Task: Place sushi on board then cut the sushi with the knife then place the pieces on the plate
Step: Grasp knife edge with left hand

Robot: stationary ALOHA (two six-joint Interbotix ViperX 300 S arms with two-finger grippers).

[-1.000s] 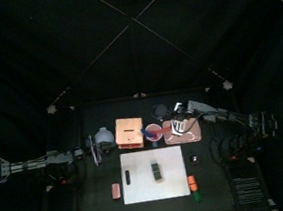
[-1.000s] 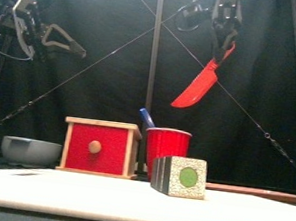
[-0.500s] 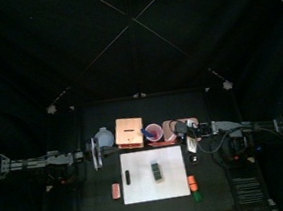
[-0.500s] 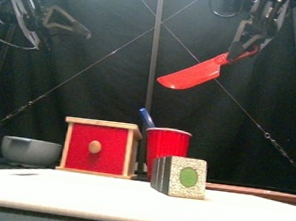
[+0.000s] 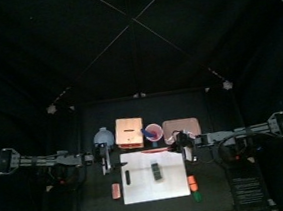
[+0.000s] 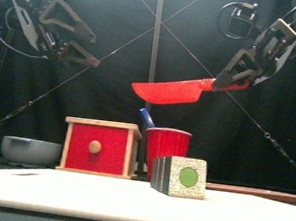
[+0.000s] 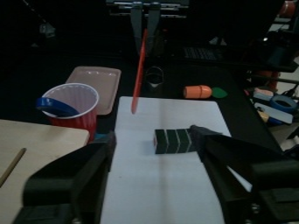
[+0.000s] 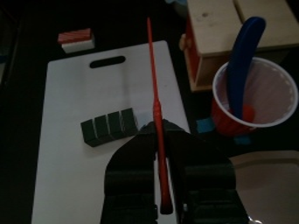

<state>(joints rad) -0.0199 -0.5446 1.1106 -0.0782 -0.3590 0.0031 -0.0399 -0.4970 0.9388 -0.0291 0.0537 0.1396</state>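
On the white cutting board (image 6: 47,194), near its middle, the dark green sushi roll (image 6: 180,176) sits whole. Above the board the right gripper (image 8: 162,173), clamped on the red toy knife (image 6: 174,89), has swung the blade from hanging down to nearly level over the roll, so cutting looks next. Over the board's left edge, the left gripper (image 7: 152,135) hovers, jaws apart.

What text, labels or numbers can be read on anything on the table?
None readable: the red knife, red cup, wooden box, sushi roll and white board show no print, label or number in any view.
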